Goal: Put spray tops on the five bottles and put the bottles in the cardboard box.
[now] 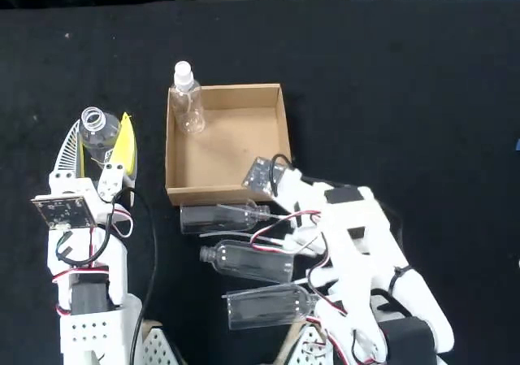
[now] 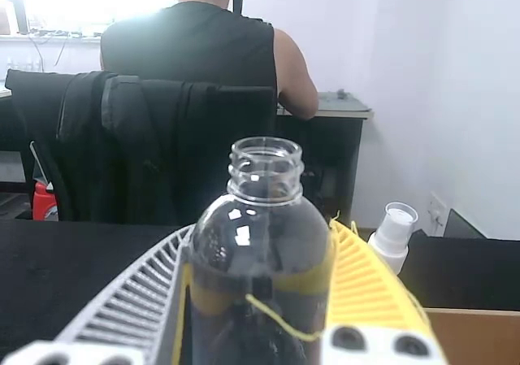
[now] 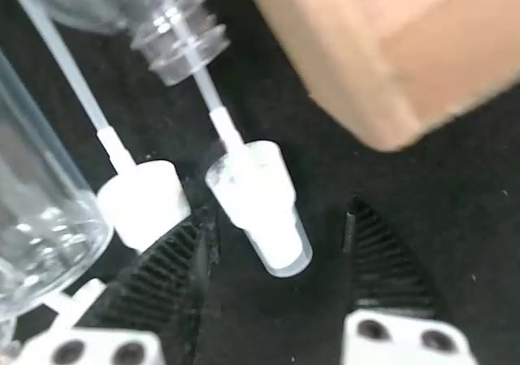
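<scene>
A clear open-necked bottle stands upright in my left gripper, whose white and yellow fingers are shut on its body, left of the cardboard box. One bottle with a spray top stands in the box's far left corner. Three uncapped bottles lie in front of the box. My right gripper is open, its black fingers on either side of a white spray top lying on the table. That top's thin tube runs to a lying bottle's neck.
A second spray top with its tube lies beside the first, just outside one finger. The box's near corner is close to the right gripper. The right arm lies over the bottles' right ends. Black cloth covers the table.
</scene>
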